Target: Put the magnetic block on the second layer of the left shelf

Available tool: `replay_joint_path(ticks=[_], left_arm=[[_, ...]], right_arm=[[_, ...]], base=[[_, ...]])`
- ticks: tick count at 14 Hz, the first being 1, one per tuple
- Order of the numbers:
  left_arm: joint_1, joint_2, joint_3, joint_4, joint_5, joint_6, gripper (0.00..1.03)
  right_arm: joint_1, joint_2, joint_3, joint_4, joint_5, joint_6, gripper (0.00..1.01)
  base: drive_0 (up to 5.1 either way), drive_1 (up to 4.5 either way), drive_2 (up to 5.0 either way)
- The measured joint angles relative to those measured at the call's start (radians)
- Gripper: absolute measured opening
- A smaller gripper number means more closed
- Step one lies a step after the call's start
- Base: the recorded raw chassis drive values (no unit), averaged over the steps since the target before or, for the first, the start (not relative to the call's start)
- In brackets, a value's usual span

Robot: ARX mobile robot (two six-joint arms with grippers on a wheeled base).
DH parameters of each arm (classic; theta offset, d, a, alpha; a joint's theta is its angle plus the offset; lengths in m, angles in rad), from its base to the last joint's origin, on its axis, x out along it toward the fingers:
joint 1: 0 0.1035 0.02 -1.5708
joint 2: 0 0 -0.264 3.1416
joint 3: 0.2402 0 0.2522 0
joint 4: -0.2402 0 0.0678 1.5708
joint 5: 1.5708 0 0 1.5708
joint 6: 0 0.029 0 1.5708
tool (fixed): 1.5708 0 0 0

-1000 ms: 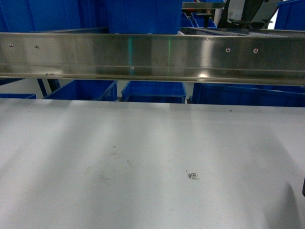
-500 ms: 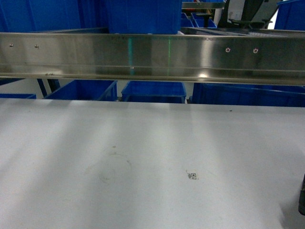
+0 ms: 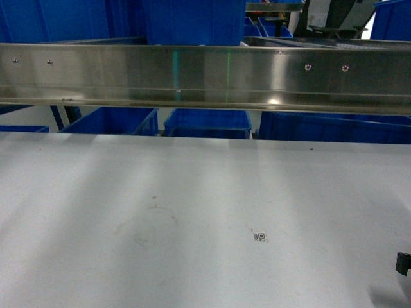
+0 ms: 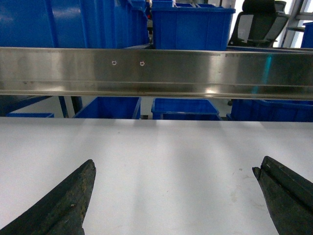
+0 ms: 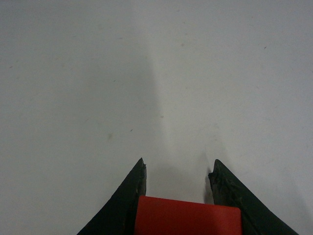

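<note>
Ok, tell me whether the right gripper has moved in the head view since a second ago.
Yes. The right gripper sat higher at the right edge earlier; it has dropped lower relative to the small printed marker on the white table.

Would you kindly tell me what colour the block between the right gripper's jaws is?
Plain red; the block shows best in the right wrist view.

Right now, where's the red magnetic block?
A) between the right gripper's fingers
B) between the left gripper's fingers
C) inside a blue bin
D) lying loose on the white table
A: in the right wrist view the red magnetic block sits between the two dark fingers of the right gripper above the white table, while the left gripper is spread wide with nothing between its fingers.
</note>
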Motion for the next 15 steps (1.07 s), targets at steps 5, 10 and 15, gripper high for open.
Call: replay_joint_path(ticks=[5,10,15], left_arm=[[0.0,0.0,0.0,0.0,0.0,0.0,0.98],[0.0,0.0,0.0,0.0,0.0,0.0,0.98],[0.0,0.0,0.0,0.0,0.0,0.0,0.98]], right_arm=[[0.06,-0.541,0.001,-0.379,-0.092,-0.1,0.34],[0.065,-0.82,0.058,-0.608,-0.149,-0.213,0.34],[0.051,-0.806,0.057,-0.583,-0.157,-0.22,0.34]], base=[[0.0,0.0,0.0],[0.0,0.0,0.0],[0.0,0.0,0.0]])
